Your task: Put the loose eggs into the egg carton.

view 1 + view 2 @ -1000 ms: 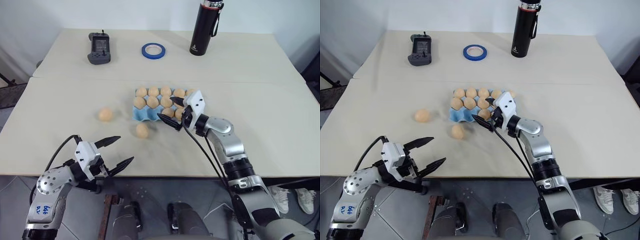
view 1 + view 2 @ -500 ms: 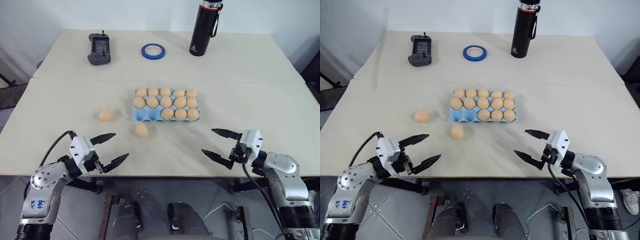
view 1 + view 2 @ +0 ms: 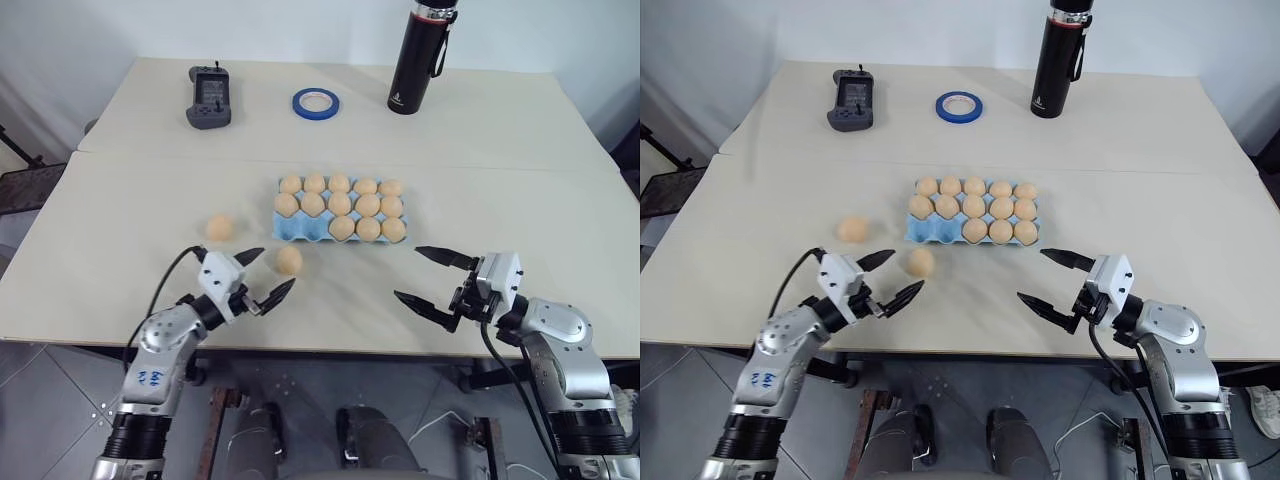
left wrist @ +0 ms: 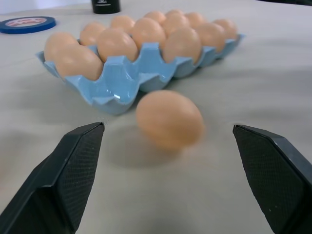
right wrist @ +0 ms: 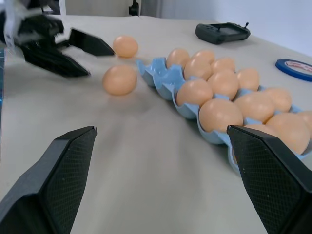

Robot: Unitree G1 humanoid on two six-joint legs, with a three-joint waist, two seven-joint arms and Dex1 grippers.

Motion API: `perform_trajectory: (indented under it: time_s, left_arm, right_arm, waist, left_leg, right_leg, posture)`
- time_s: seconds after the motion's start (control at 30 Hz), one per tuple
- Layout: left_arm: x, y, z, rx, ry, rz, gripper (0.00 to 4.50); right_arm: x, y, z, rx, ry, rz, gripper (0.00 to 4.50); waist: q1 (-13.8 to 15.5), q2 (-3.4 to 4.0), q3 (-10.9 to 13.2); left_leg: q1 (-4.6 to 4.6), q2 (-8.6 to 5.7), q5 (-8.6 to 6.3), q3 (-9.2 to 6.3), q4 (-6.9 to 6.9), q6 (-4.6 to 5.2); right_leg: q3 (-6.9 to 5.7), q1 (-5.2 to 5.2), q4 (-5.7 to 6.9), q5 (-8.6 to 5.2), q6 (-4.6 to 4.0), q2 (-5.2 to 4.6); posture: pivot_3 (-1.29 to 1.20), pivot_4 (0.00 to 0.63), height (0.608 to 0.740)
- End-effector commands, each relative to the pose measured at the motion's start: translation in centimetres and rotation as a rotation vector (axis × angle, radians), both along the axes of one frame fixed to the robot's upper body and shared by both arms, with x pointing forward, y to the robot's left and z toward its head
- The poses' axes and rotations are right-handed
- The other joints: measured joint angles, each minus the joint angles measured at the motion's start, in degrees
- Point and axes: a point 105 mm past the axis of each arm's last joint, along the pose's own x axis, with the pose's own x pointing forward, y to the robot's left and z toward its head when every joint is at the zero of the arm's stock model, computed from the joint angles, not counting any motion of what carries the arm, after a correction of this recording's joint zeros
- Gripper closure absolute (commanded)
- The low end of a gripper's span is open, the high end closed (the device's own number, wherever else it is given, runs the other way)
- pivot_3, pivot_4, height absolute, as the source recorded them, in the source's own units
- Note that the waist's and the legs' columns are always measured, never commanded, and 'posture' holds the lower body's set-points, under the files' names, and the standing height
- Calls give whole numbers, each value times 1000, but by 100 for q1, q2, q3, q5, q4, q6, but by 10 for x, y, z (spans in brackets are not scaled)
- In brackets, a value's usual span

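Gaping wide, the left hand [image 3: 258, 277] flanks one loose egg [image 3: 289, 260] beside the egg carton [image 3: 340, 208] on the bench [image 3: 520, 200], another egg [image 3: 219, 227] lying apart, the right hand [image 3: 435, 279] equally spread, empty.

Two beige tables [image 3: 120, 230] butted together stand before a white wall [image 3: 250, 25], grey tiled floor [image 3: 40, 400] beneath
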Motion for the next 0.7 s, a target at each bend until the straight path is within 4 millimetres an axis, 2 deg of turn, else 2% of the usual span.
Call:
perform_trajectory:
  time_s: [0.03,0.17,0.27,0.37,0.53,0.6,0.7]
  left_arm:
    - [16,-16,-1,-13,0,82,0]
    - [30,-25,-7,-81,38,168,0]
    - [32,-31,-7,-76,33,166,0]
    - [28,-37,-7,-79,44,143,600]
    - [21,-34,-7,-53,56,116,2215]
    - [18,-32,-3,-29,50,94,2376]
    - [13,-34,10,-14,24,41,2378]
  right_arm:
    - [-4,4,14,11,-30,28,22]
    - [-5,7,15,18,-27,28,22]
    - [-5,7,15,22,-25,20,22]
    - [-5,8,14,27,-23,12,0]
    - [-2,10,13,33,-25,2,0]
    - [-1,12,13,39,-27,-1,0]
    - [-1,14,13,41,-26,1,0]
  waist:
    - [29,0,0]
    - [71,0,0]
    - [84,0,0]
    - [88,0,0]
    - [90,0,0]
    - [85,0,0]
    - [84,0,0]
  left_leg:
    - [-1,1,1,-1,4,1]
    - [-3,2,-1,-4,24,8]
    - [-2,1,-2,-7,31,8]
    - [-2,0,-2,-6,32,9]
    - [-2,0,-2,-6,32,10]
    - [-2,1,-2,-6,31,10]
    - [-2,2,-2,-5,30,9]
  right_leg:
    - [-1,0,2,1,1,1]
    - [0,3,7,4,8,5]
    - [-3,8,9,6,12,6]
    - [-2,11,10,9,15,3]
    - [-3,13,10,9,16,4]
    - [-2,12,10,9,16,5]
    - [-2,11,11,9,15,6]
  posture:
    - [0,150,740]
    - [0,150,740]
    - [0,150,740]
    - [0,150,740]
    - [0,150,740]
    - [0,150,740]
    - [0,150,740]
